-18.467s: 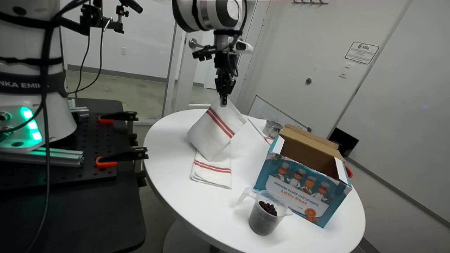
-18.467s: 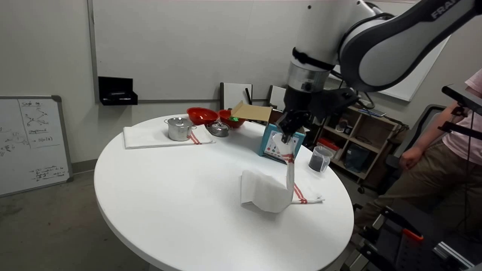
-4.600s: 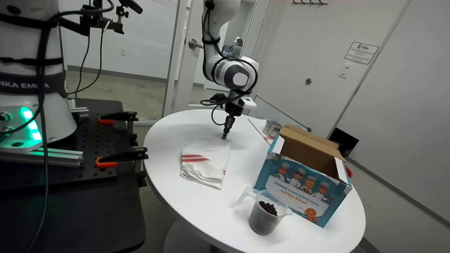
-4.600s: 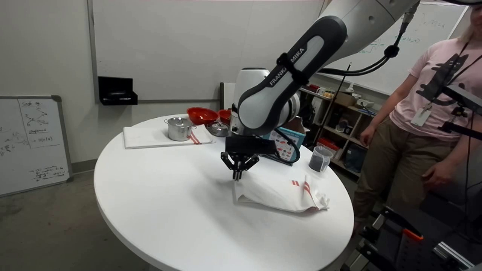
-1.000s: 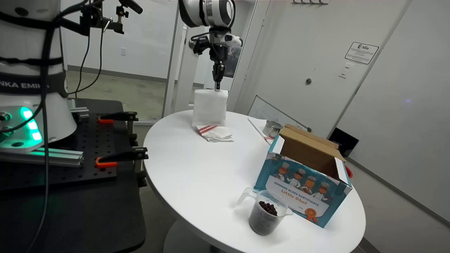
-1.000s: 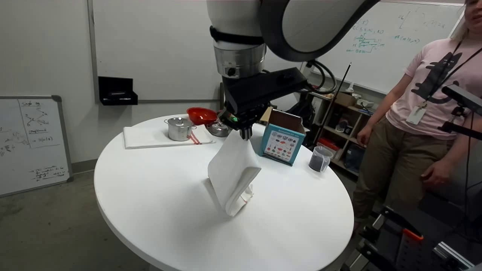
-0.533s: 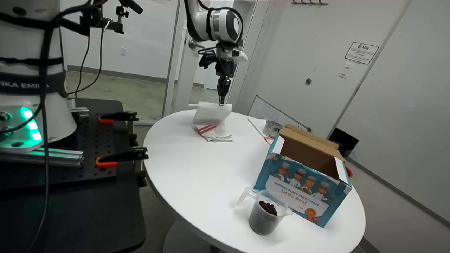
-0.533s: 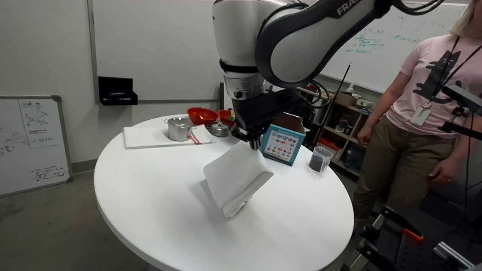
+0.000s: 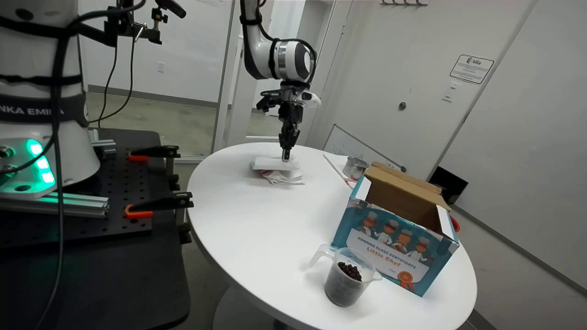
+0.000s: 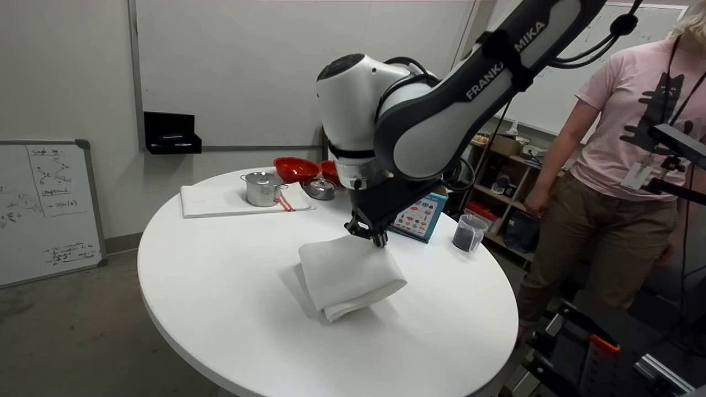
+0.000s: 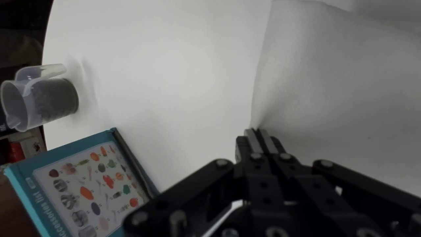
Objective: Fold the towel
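Presently, one towel point(image 10: 350, 273), white, folded over on itself, lying on the worktop point(image 10: 220, 309); its upper flap lower and flatter than half a second ago; its red stripes, clear then in an exterior view, nearly covered. The fingers point(image 11: 252, 141) have come down along with it.

Surface: said worktop, round, white. Upon it, besides the towel: one "Little Chef" carton point(image 9: 390, 250), teal-printed, top open; one measuring cup point(image 9: 345, 288), clear plastic, holding dark pellets point(image 9: 350, 271), near the carton; one second towel point(image 10: 207, 203), white with red stripes, folded flat; one metal pot point(image 10: 262, 192), two-handled, upright on that second towel; one low metal pan point(image 10: 320, 190), near the pot; two red bowls point(image 10: 296, 170), one half lost to me behind the Franka arm point(image 10: 436, 127).

Room: one wall whiteboard point(image 10: 242, 66); one black wall tray point(image 10: 172, 144); one smaller whiteboard point(image 10: 60, 215), handwritten; one wooden shelf unit point(image 10: 518, 187); one person point(image 10: 623, 138) in a pink T-shirt, standing; one black bench point(image 9: 101, 275) under the robot base point(image 9: 27, 91), fitted with orange-tipped clamps point(image 9: 158, 204).

Arm: white and dark grey, reaching out over the worktop, bent at the wrist, the fingers pointing down. Fingers: narrow, drawn close together, pinching an edge of the towel, the fabric creasing at their tips in the wrist view.
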Tool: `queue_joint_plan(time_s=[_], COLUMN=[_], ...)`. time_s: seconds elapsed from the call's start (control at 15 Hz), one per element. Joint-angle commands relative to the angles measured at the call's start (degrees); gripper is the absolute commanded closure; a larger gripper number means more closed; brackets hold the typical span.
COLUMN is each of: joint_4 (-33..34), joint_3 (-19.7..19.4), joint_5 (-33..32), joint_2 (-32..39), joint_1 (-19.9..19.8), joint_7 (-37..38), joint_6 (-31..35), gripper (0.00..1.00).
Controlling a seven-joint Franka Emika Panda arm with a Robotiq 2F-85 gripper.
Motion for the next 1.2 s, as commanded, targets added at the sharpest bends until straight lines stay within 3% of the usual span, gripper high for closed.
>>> queue_joint_plan(time_s=[0.0, 0.33, 0.4, 0.47, 0.6, 0.93, 1.13], joint_4=[2.38, 4.98, 5.28, 5.40, 5.64, 4.85, 0.82], joint_3=[-1.15, -2.00, -1.85, -1.66, -1.50, -1.12, -0.41], joint_5=[-1.75, -4.38, -4.73, -4.93, -5.18, -4.38, -1.22], joint_2=[4.97, 8.34, 8.50, 8.53, 8.53, 7.54, 3.72], joint_1=[1.15, 4.18, 4.43, 4.63, 5.04, 4.44, 2.09], joint_7=[-3.10, -4.05, -4.39, -4.55, -4.84, -5.99, -5.38], joint_6=[1.63, 1.13, 1.16, 1.15, 1.16, 2.63, 6.45], gripper=[0.99, 0.98, 0.73, 0.72, 0.59, 0.21, 0.00])
